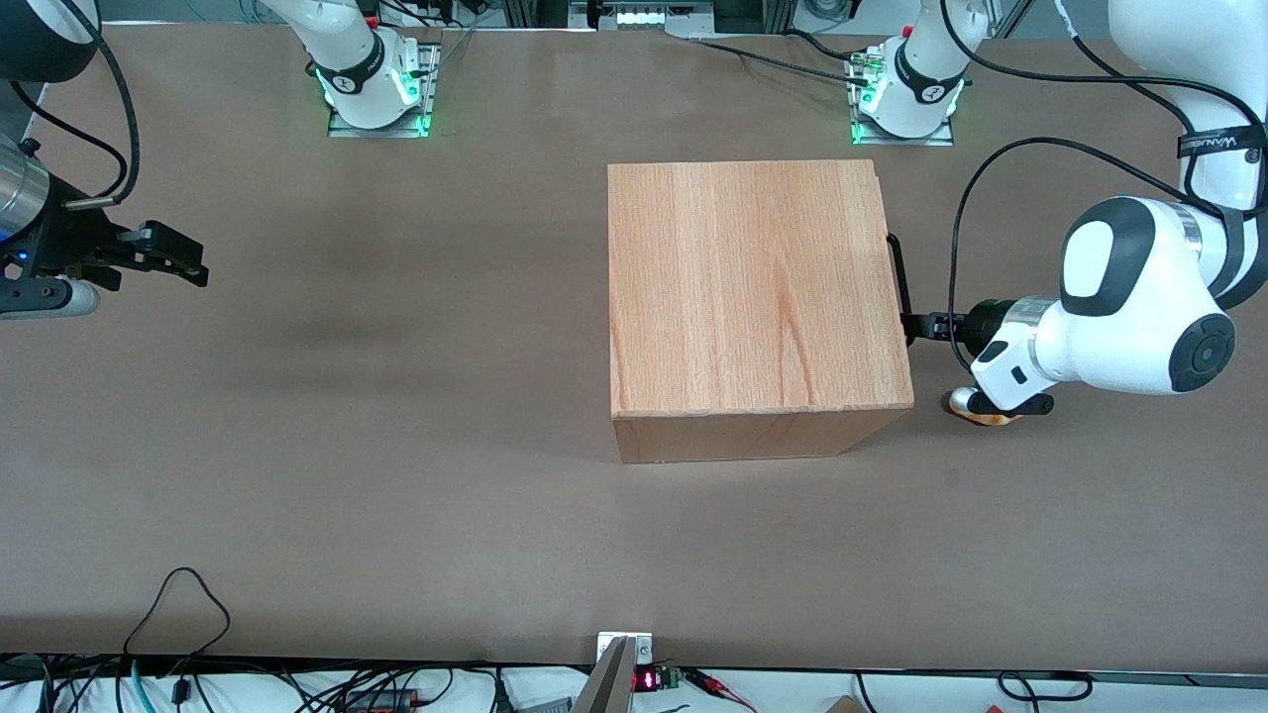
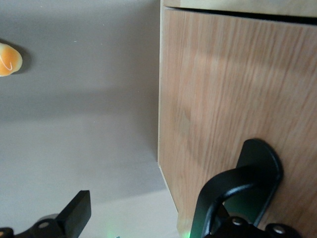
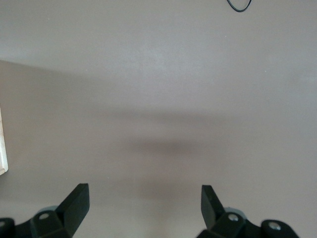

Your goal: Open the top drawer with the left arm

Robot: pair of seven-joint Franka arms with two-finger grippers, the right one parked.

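Fingers (image 2: 74, 213) spread apart, one out over the table (image 1: 347, 475), the other hidden past the black handle (image 2: 247, 186), so bracketing the bar rather than clamped on it. Gripper (image 1: 916, 325) angled steeply down in front of the drawer (image 2: 237, 109), at the end of the bar nearer the front camera, tips reaching the panel. Carried by the left arm (image 1: 1139, 297), wrist bent in from the working arm's end of the table, black cable looping above it. Drawer closed, front panel flush with the cabinet (image 1: 753, 287), only a thin dark seam under the cabinet's top. Handle (image 1: 899, 272) standing just proud of the panel. Cabinet set mid-table, broad flat top uppermost. Small orange-and-white object (image 1: 981, 406) on the table near the cabinet, under the wrist, apart from drawer and gripper.
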